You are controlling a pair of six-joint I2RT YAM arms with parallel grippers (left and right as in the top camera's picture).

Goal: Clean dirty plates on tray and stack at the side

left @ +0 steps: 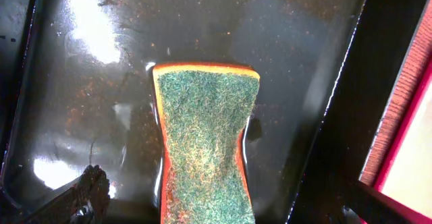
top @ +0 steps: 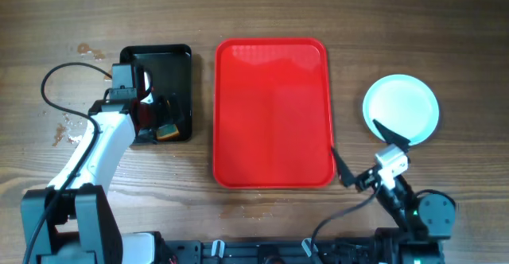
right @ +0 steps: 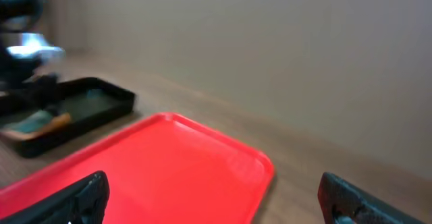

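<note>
Left gripper [left: 223, 191] released, straddling waisted green-scrub sponge [left: 206, 143] in glossy black tray [left: 81, 82]. Right gripper [right: 212, 190] released; smooth red tray [right: 169, 170] ahead.

looks like a lab bench: wooden table [top: 262, 5], plain beige wall [right: 283, 55].

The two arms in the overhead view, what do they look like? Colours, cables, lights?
The left arm has a long white link, black joints and a black base, with a thin black cable looping beside it. The right arm is mostly black with a white wrist block, slim pointed black fingers and a small green light near its base.
</note>
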